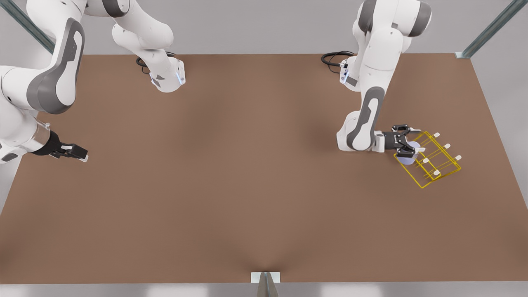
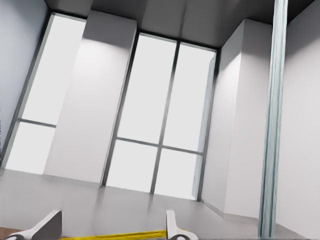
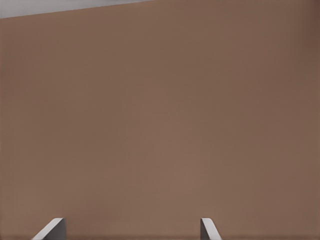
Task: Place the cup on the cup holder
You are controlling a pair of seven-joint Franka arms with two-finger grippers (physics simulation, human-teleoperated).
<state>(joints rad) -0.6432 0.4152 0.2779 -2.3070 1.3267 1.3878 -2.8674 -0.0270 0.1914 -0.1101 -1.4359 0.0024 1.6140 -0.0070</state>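
Fingers (image 1: 406, 153) of the left gripper (image 1: 405, 145) clamp the cup (image 1: 410, 149), held at the near edge of the cup holder (image 1: 429, 159). Right gripper (image 1: 78, 152) waits over bare bench (image 1: 247, 173), fingers spread apart.

No readable text, labels or numbers anywhere.

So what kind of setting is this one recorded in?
Probably a simulated lab workcell: two white Franka arms over a bare brown table, metal frame struts at its corners, tall windows behind.
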